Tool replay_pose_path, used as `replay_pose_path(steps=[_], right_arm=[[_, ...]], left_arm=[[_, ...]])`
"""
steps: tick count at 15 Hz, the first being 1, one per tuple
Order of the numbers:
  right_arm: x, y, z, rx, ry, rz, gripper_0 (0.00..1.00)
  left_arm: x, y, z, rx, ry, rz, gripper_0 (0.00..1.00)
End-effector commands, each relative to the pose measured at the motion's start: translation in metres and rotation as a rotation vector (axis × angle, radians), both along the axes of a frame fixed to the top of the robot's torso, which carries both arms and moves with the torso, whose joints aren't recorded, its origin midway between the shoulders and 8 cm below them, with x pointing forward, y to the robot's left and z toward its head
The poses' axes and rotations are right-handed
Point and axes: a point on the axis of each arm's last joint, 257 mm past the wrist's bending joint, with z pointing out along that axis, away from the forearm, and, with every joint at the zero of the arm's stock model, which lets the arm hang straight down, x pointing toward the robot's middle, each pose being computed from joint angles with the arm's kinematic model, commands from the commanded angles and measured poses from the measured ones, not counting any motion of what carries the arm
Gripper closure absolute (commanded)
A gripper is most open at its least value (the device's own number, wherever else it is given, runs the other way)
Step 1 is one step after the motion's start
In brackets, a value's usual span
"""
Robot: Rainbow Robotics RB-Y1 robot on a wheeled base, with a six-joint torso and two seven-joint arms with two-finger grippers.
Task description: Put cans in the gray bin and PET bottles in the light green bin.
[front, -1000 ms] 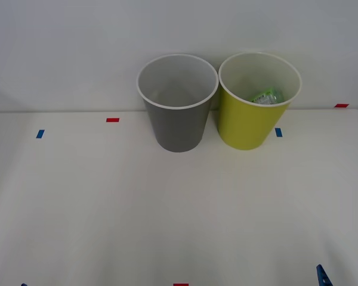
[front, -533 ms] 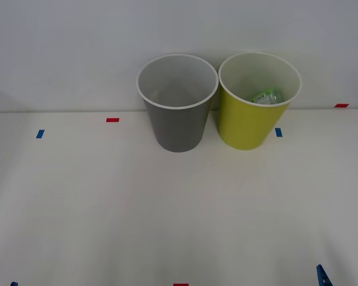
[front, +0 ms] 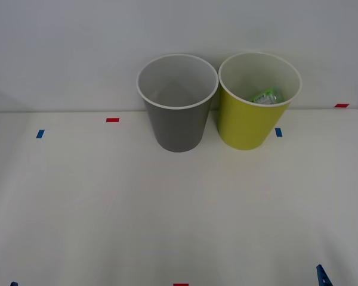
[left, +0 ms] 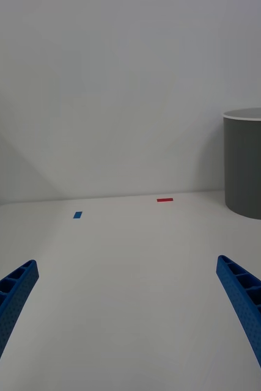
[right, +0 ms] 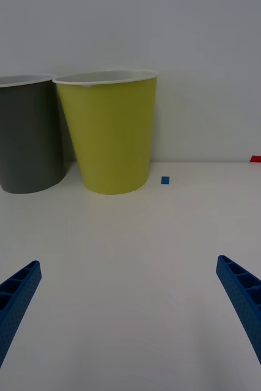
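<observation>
The bottle [front: 268,96] lies inside the green bin [front: 250,122], low against the side of its pale inner wall that faces the table's right edge; only part of its bright green label with white patches shows above the bin's near rim, and its cap is hidden. The green bin stands upright near the far edge of the table [front: 167,202], right of the middle, and in the right wrist view [right: 109,134] its rim meets that of the gray bin [right: 20,134] beside it. The gray bin [front: 178,119] stands upright on the side toward the table's left edge, its pale inside bare as far as can be seen; the left wrist view catches one side of it [left: 252,165]. Small tape marks lie on the table: a red one [front: 112,120] and a blue one [front: 40,133] along the far edge toward the left, a blue one [front: 278,132] just right of the green bin, a red one [front: 341,105] at the far right corner, and a red one [front: 181,285] at the near edge. The right gripper [right: 130,317] hovers well above the near right of the table, fingers [right: 246,299] spread wide apart and holding nothing, facing the two bins. The left gripper [left: 130,317] sits by the near left, its fingers [left: 249,299] likewise wide apart and empty.
</observation>
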Motion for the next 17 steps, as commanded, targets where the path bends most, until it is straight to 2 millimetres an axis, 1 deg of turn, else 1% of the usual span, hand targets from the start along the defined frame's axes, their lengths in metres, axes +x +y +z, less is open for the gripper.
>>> replay_pose_path(steps=[1,17], right_arm=[[0.0000,0.0000,0.0000,0.000,0.000,0.000,0.00],[0.0000,0.0000,0.0000,0.000,0.000,0.000,0.00]], left_arm=[[0.0000,0.0001,-0.0001,0.000,0.000,0.000,0.00],[0.0000,0.0001,-0.0001,0.000,0.000,0.000,0.00]])
